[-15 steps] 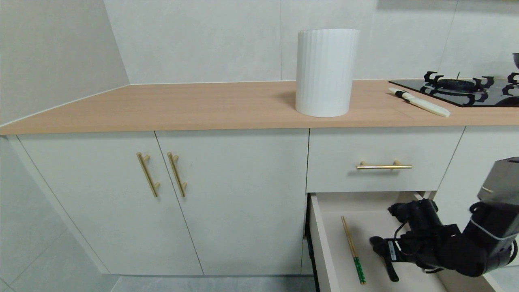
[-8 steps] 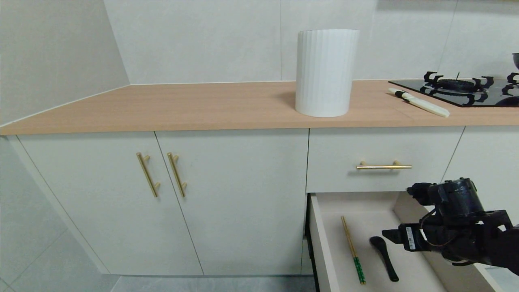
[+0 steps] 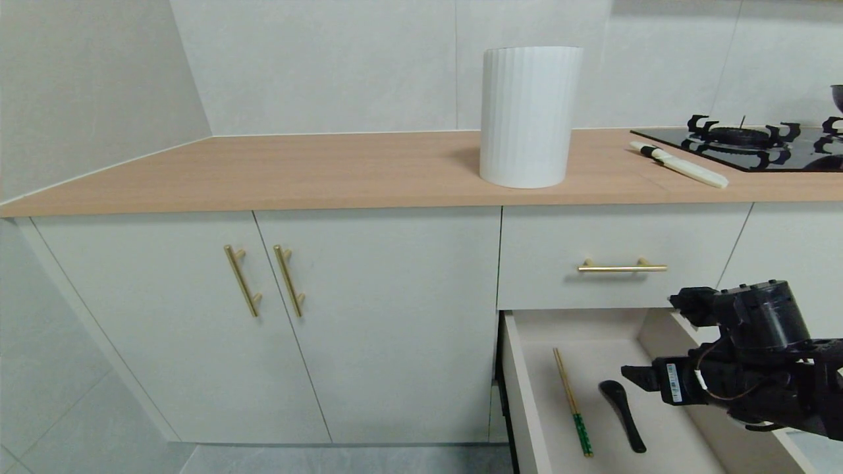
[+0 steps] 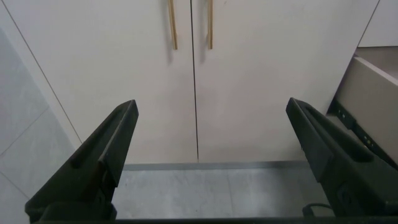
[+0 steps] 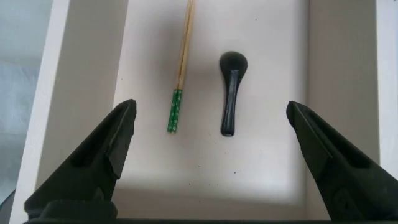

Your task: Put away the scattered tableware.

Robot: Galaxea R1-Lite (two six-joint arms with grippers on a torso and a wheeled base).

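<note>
I am recording a black spoon (image 3: pixel 624 419), tan chopsticks (image 3: pixel 571 401) with green patterned ends, a white ribbed canister (image 3: pixel 529 115), and gold cabinet handles (image 3: pixel 242 282).

The left pincer (image 4: pixel 211 102) and the right pincer (image 5: pixel 209 106) both stand spread wide.

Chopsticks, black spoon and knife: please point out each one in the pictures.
Chopsticks (image 5: pixel 183 59): right wrist view, on the bare wooden shafts.
Black spoon (image 5: pixel 231 96): right wrist view, on its handle.
Knife (image 3: pixel 681 166): head view, on its pale long part.

The countertop (image 3: pixel 329 171) looks matt wood, the chopsticks (image 3: pixel 571 401) wooden, the spoon (image 3: pixel 624 418) smooth.
</note>
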